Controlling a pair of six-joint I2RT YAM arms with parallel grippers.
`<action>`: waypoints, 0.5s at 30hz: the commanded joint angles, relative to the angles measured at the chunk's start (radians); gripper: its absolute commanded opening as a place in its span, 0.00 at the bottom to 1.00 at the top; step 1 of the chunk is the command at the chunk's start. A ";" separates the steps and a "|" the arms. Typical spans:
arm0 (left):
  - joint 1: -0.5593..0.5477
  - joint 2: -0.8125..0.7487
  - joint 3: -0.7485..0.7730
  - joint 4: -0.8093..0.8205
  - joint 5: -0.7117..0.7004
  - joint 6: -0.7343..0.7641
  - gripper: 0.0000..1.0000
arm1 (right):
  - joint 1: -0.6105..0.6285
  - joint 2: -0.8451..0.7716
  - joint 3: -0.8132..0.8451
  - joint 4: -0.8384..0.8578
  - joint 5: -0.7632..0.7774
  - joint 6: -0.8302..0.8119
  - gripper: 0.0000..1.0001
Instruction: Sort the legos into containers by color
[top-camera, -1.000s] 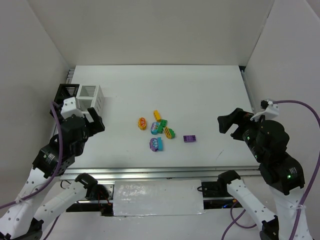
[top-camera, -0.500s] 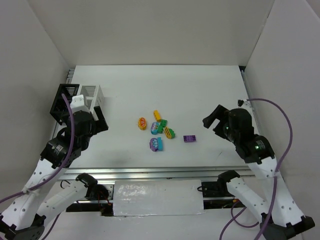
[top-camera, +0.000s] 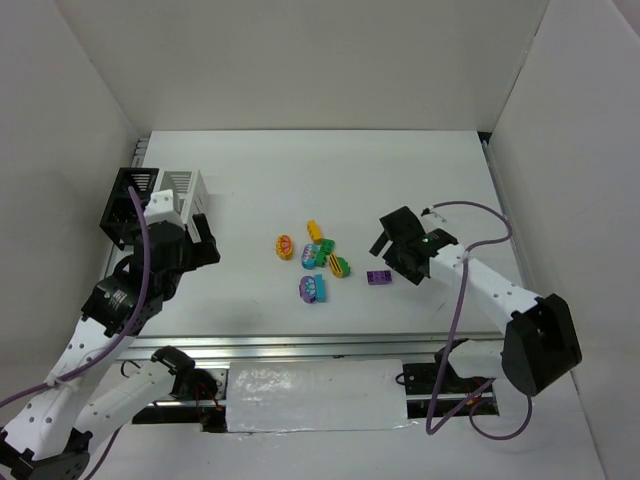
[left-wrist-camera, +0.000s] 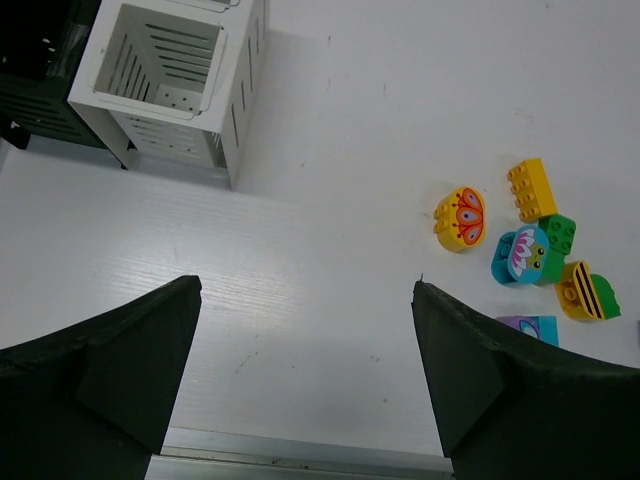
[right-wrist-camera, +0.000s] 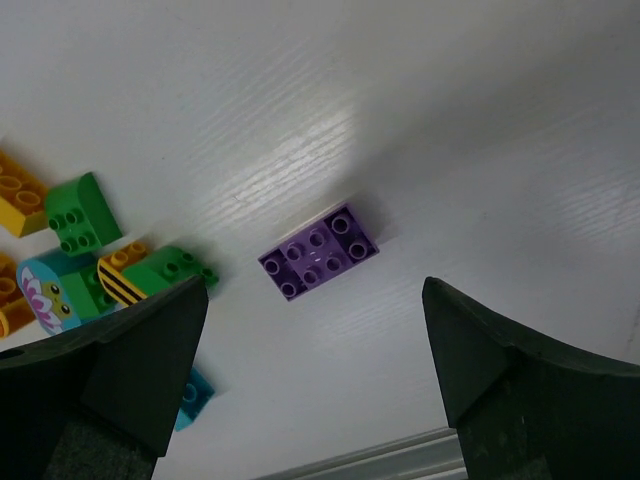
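Right pincer (top-camera: 388, 236): released, spread wide over the purple lego (right-wrist-camera: 318, 250).
Left pincer (left-wrist-camera: 306, 290): released, empty, near the white container (left-wrist-camera: 170, 80).
Other legos (left-wrist-camera: 520, 255): clustered mid-tabletop (top-camera: 400, 170).

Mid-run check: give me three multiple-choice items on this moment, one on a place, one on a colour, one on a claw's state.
1. Which brick lies under the right claw? A yellow; B purple; C teal.
2. Which bin stands nearer the bricks? A black; B white; C grey.
3. The right claw is: A shut on a brick; B shut, empty; C open, empty.

Answers:
1 B: the purple brick shows between its fingers in the wrist view.
2 B: the white bin is on the bricks' side of the black bin.
3 C: the fingers stand wide apart and touch nothing.
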 joint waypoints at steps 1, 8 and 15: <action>0.008 0.002 -0.010 0.063 0.047 0.035 1.00 | 0.027 0.046 -0.008 0.062 0.065 0.167 0.96; 0.006 0.002 -0.015 0.075 0.104 0.047 1.00 | 0.068 0.129 -0.034 0.071 0.104 0.340 0.93; 0.008 -0.007 -0.019 0.083 0.141 0.052 1.00 | 0.094 0.254 -0.002 0.042 0.104 0.400 0.84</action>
